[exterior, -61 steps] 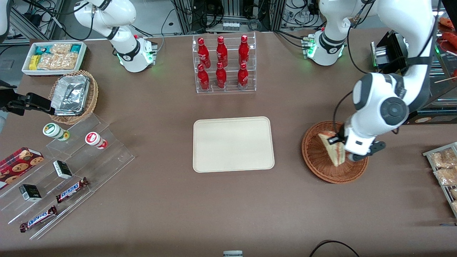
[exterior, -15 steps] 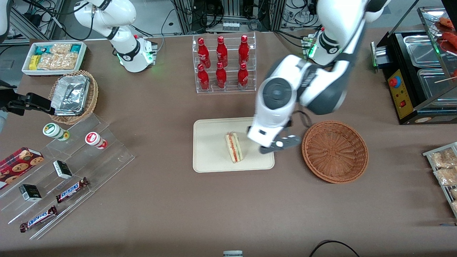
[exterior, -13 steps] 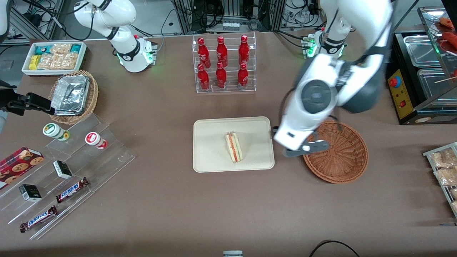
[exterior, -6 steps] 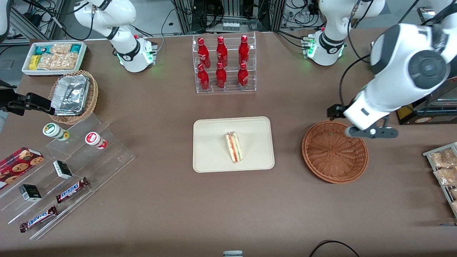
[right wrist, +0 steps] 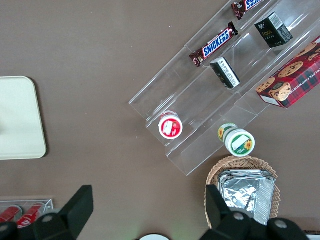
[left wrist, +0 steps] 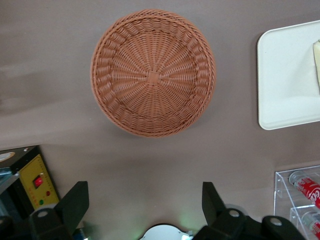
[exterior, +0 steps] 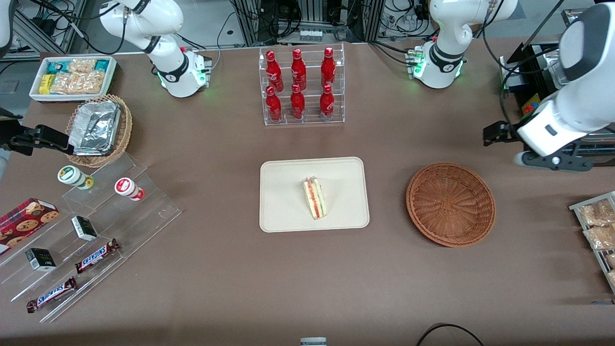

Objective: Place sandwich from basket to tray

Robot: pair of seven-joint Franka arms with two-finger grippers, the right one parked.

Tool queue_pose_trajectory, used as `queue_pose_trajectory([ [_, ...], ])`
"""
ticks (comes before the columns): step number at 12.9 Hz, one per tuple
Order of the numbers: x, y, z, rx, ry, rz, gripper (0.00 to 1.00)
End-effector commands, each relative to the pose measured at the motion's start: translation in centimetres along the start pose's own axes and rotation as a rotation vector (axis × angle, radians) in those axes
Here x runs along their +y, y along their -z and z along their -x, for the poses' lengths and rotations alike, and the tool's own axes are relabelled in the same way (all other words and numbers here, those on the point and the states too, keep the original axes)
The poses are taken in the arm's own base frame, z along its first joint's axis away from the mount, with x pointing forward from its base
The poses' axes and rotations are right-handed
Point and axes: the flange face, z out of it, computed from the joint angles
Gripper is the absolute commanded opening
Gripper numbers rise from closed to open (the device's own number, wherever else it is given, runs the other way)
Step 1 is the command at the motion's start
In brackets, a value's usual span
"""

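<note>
- Brown cloth is seen covering the tabletop [exterior: 216,269] across its whole visible surface.
- The sandwich [exterior: 314,198] is found lying on the tray [exterior: 288,211], near its middle, with the red and yellow filling layers facing up; only a sliver of its pale bread [left wrist: 317,62] is caught by the left wrist view.
- The basket [exterior: 450,204] is recorded as holding nothing; its woven floor [left wrist: 153,76] is fully exposed in the left wrist view.
- The gripper [left wrist: 145,210] is held high above the tabletop, toward the working arm's end, clear of the basket and well apart from the tray. In the front view it [exterior: 538,151] is placed farther from the camera than the basket.
- The fingers [left wrist: 75,202] are spread wide apart; nothing is held between them.
- Relative to the fingers: the basket lies below and nearer the front camera; the tray with the sandwich lies well off toward the parked arm's end, past the basket.
- Basket and tray are noted side by side, not touching, with bare cloth between them.
- A clear rack of red bottles [exterior: 300,86] stands farther from the front camera than the tray; its corner [left wrist: 305,192] shows just beside one finger in the left wrist view.
- A black box with a yellow panel and red button [left wrist: 36,182] is seen close to the other finger.
</note>
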Motion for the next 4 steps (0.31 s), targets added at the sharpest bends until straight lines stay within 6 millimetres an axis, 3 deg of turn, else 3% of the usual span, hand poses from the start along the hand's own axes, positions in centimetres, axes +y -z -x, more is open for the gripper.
queue_pose_trajectory([
  [1,-1.7,2.7,1.4,0.005,-0.050,0.016,1.00],
  [4,-2.1,3.8,1.7,0.014,-0.069,0.010,1.00],
])
